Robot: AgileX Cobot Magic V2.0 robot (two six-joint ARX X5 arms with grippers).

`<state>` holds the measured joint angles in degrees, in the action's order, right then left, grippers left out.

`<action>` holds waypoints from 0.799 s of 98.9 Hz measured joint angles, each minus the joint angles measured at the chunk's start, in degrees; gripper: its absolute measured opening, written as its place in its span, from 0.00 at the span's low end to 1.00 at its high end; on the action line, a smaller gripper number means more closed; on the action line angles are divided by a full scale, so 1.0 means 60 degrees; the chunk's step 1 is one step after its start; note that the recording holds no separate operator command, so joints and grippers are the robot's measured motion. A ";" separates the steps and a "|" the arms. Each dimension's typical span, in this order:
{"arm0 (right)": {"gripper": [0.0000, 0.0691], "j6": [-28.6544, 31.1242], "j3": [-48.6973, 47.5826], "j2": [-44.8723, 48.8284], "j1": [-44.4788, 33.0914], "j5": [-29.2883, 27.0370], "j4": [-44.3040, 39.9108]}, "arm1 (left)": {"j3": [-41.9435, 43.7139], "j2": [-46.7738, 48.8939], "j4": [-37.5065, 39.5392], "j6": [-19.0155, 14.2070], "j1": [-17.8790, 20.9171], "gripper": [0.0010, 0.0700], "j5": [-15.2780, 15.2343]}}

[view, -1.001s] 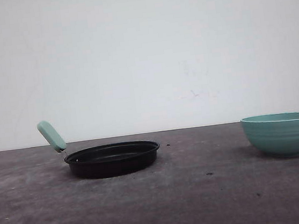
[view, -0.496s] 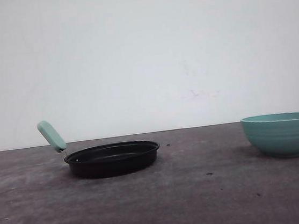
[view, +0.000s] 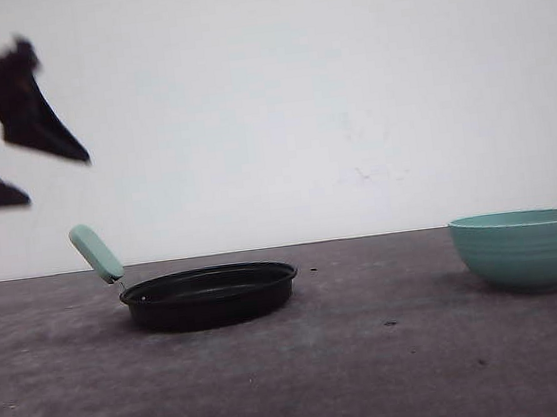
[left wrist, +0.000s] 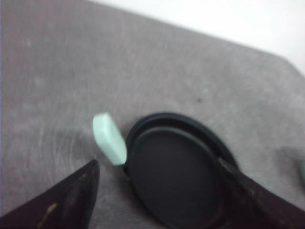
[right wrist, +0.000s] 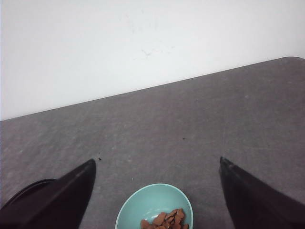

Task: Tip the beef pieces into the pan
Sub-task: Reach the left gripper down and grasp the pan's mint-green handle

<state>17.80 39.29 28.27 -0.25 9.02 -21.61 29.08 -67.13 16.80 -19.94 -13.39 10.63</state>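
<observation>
The black pan sits on the table left of centre, its mint-green handle angled up to the left. My left gripper hangs blurred above and left of the handle, open. In the left wrist view the left gripper has its fingers spread either side of the empty pan and handle. The beef pieces lie in the teal bowl. My right gripper is open above that bowl, holding nothing.
The teal ribbed bowl stands at the far right of the grey table. A white wall rises behind. The pan's rim shows beside the right gripper's finger.
My left gripper has come into the front view from the upper left corner, moving down towards the pan's handle. The pan and bowl have not moved.
</observation>
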 joint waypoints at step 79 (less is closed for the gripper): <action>0.70 -0.0280 0.0000 0.0040 0.0000 -0.0036 0.0007 | 0.2098 -0.4940 0.2222 -0.0102 0.0040 0.47 -0.0284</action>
<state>16.12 39.29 28.51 -0.25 8.80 -21.56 41.67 -96.77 30.13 -20.56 -13.15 8.93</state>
